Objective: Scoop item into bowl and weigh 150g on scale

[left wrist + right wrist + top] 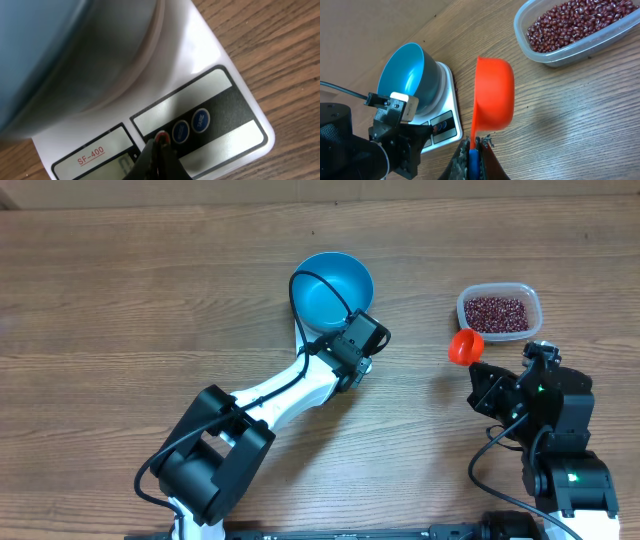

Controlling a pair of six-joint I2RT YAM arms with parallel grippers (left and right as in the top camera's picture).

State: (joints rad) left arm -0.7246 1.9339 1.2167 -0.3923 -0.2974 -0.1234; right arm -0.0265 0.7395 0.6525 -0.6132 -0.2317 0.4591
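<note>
— Gripper report, near to far. What is the left gripper (160, 144) doing?
— Clenched, holding nothing. Its closed tip sits on the red button (161, 137) at the display edge of the scale (220, 95). I judge it is switching the scale on or zeroing it with the bowl aboard, so that only the beans count.
— And the right gripper (474, 150)?
— Clamped on the handle of the orange scoop (494, 92), which it holds over the table (580, 125) between the scale and the tub. The inside of the cup shows only small, from overhead, so I cannot tell whether it carries anything.
— Where is the bowl?
— The blue bowl (332, 290) stands on the scale platform and looks empty from overhead. Placed there, it lets weight register as beans go in.
— And the beans (570, 25)?
— Farthest out, heaped in the clear tub (555, 56), near the scoop but apart from it. By my reading, no beans have reached the bowl yet.
</note>
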